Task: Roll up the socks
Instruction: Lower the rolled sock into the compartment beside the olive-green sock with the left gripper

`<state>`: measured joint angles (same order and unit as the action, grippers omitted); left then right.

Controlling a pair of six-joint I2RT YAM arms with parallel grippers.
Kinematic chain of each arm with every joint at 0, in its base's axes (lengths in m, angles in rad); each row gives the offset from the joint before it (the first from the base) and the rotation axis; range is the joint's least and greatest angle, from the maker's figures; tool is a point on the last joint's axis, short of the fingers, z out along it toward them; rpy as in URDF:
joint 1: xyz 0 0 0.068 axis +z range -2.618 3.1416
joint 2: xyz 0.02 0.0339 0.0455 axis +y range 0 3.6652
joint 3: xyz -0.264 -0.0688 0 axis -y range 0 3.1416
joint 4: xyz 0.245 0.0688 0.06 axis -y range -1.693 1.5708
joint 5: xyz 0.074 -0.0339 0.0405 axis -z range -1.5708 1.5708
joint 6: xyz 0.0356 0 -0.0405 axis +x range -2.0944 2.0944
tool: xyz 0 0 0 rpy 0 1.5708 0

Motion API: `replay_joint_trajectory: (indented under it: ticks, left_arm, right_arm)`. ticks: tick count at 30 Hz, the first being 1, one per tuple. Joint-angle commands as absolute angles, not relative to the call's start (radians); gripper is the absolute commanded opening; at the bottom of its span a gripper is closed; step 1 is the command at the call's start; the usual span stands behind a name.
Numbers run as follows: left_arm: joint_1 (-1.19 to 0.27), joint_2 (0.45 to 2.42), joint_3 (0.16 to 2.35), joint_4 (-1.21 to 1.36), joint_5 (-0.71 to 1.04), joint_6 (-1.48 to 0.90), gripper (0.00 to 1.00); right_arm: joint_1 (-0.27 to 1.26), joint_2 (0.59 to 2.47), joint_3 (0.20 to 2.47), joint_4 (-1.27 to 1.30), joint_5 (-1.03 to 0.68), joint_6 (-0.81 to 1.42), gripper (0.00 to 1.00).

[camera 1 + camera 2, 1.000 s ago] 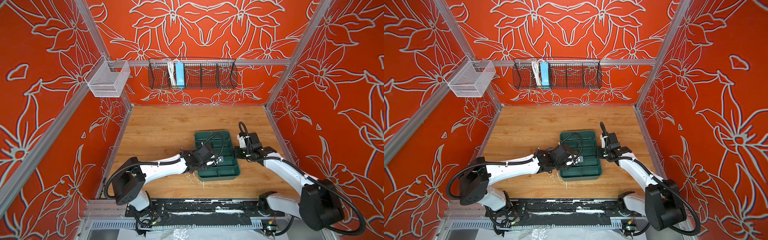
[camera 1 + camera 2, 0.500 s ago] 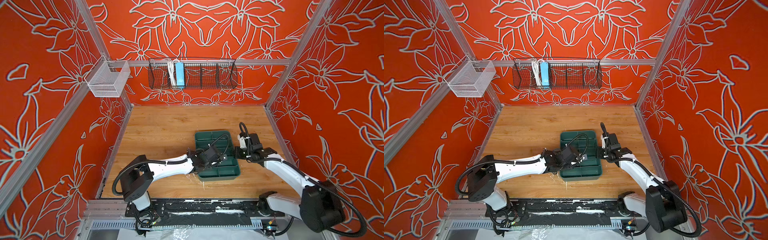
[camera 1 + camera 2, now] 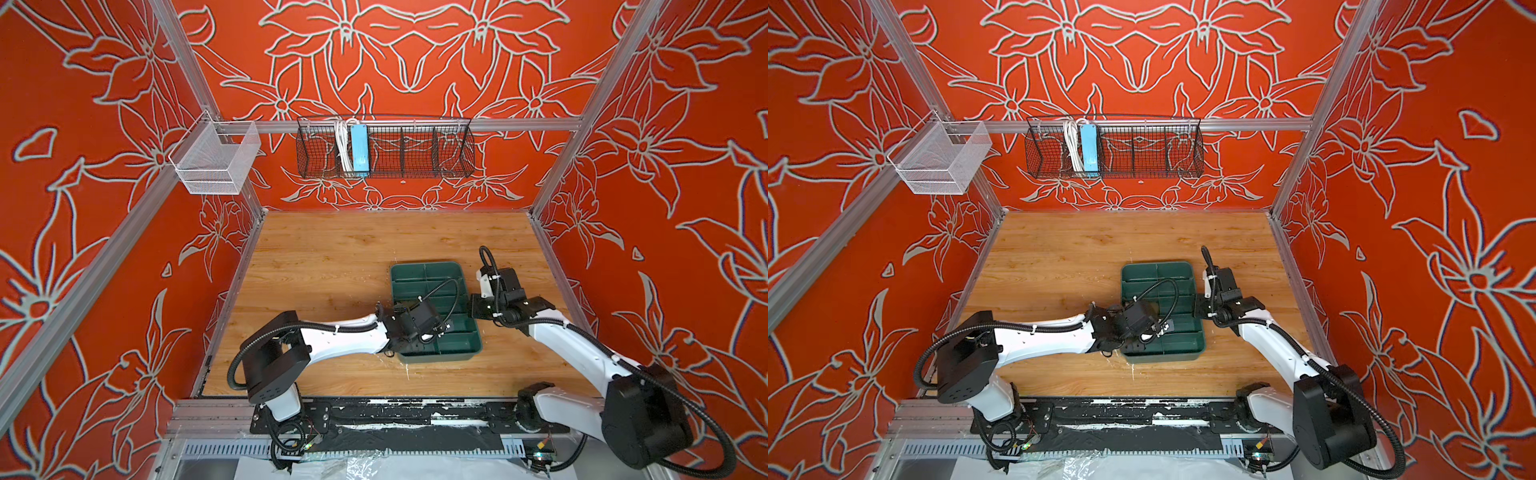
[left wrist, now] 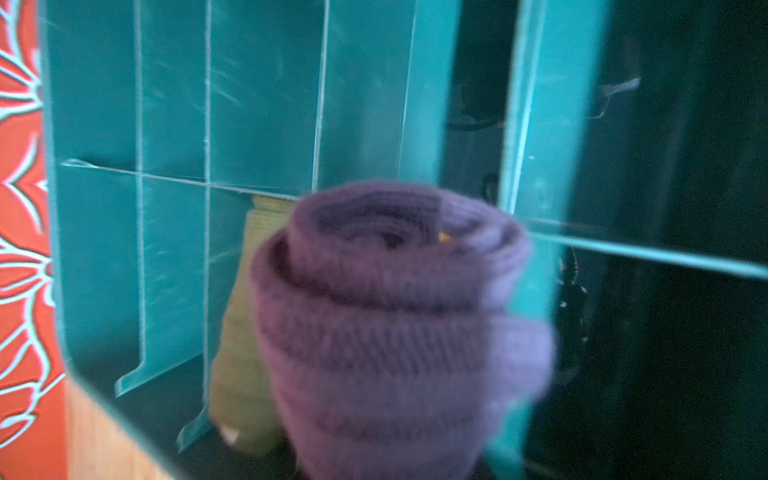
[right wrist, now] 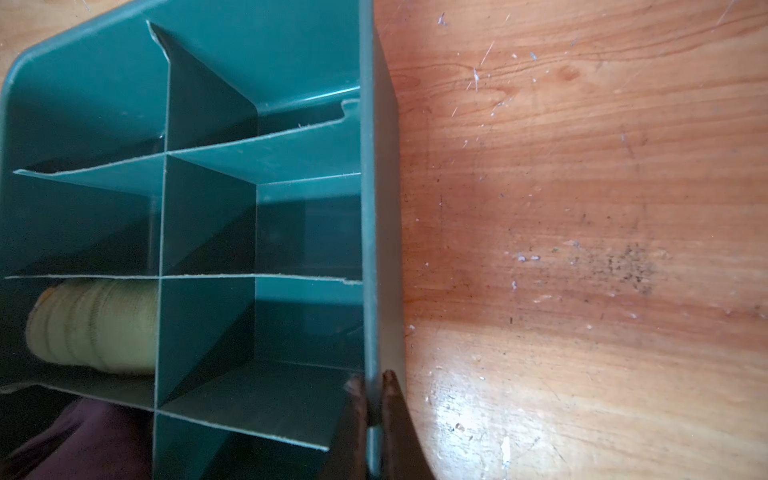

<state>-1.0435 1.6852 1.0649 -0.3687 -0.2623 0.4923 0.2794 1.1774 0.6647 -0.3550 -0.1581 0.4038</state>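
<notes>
- Orange walls with pale flower outlines close in a wooden desk (image 3: 332, 257). A green tray (image 3: 424, 265) sits on it between my two arms.
- Rolling looks done to me: both socks show as tight rolls.
- Lying on its side, the olive sock (image 5: 91, 328) fills one tray cell on the left arm's side, against a divider.
- Right in front of the left wrist camera, the purple sock (image 4: 395, 332) is a spiral roll over the tray, just beside the olive one. The right wrist view catches it (image 5: 83, 436) across a divider from the olive roll's cell.
- My left jaws grip the purple sock, as I read it; their tips are hidden behind the fabric.
- My right jaws are closed on the tray's side wall, pinching it.
- What is left, I think, is to seat the purple roll in a cell, let go, then free the tray. I cannot tell whether the roll touches the tray floor.
- I find no writing I can read. The blue block (image 3: 359, 147) in the wire basket (image 3: 415, 174) on the back wall shows no legible label, and I see no brand on tray or socks.
</notes>
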Motion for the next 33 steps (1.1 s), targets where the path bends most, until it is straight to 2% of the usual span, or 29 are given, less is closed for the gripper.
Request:
replay_joint_trajectory:
  ticks: [1,6,12,22,27,33]
  left_arm:
    - [-1.024,1.753,1.050,-0.506,-0.158,0.471,0.00]
    - [-0.958,1.766,1.073,-0.597,-0.184,0.463,0.00]
    - [-0.942,1.810,1.082,-0.691,-0.214,0.512,0.00]
    - [-0.936,1.948,1.237,-0.838,-0.292,0.481,0.00]
    - [-0.939,1.962,1.298,-0.875,-0.223,0.436,0.00]
    - [-0.940,2.050,1.353,-0.903,-0.148,0.431,0.10]
  right_arm:
    - [0.271,1.179,0.668,-0.358,-0.057,0.434,0.00]
    - [0.272,1.155,0.664,-0.351,-0.057,0.448,0.00]
    - [0.272,1.152,0.673,-0.366,-0.033,0.436,0.00]
    - [0.272,1.145,0.674,-0.367,-0.049,0.449,0.00]
    - [0.272,1.126,0.679,-0.371,-0.055,0.451,0.00]
    - [0.272,1.115,0.682,-0.350,-0.052,0.445,0.00]
